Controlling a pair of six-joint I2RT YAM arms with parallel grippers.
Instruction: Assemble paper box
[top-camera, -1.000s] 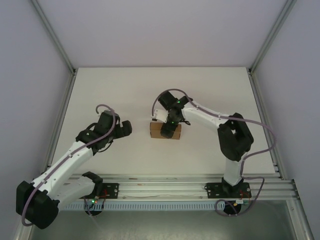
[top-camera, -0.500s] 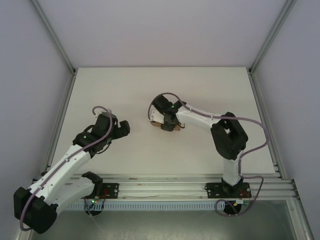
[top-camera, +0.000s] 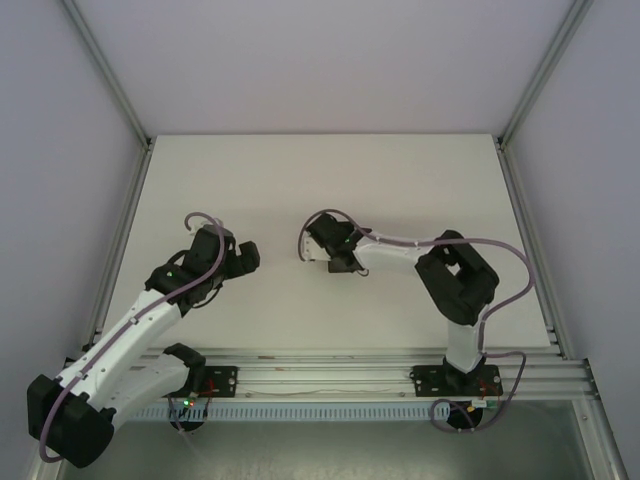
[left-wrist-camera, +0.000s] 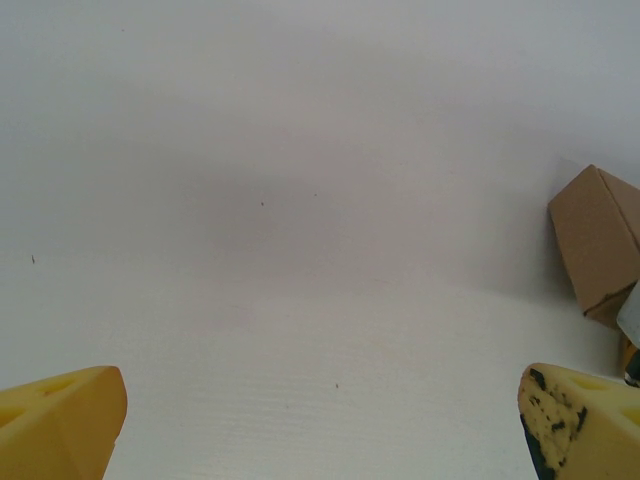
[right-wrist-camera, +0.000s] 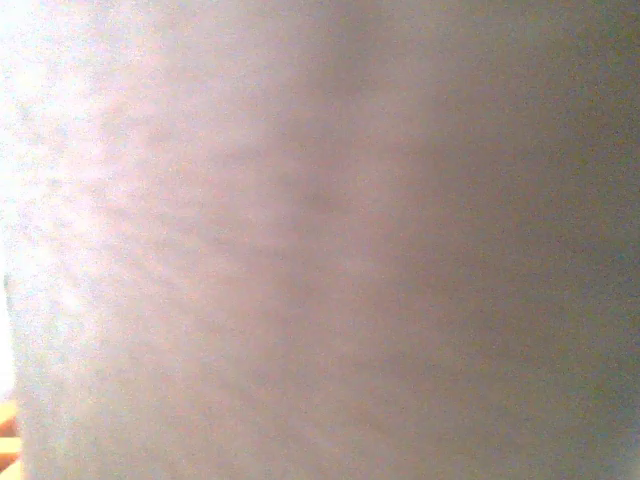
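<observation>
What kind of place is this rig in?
Likely a lab robot cell: a white table boxed in by plain panels and aluminium posts, the left arm and right arm bolted to a rail at its near edge, one small paper box.

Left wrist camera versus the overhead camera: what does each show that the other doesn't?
Left wrist camera: a close look at the brown paper box and its folds, with the left gripper's yellow fingertips. Overhead camera: the whole left arm and right arm, the right gripper low over the middle of the table, and the metal frame around it. Both: the white table and the open left gripper.
</observation>
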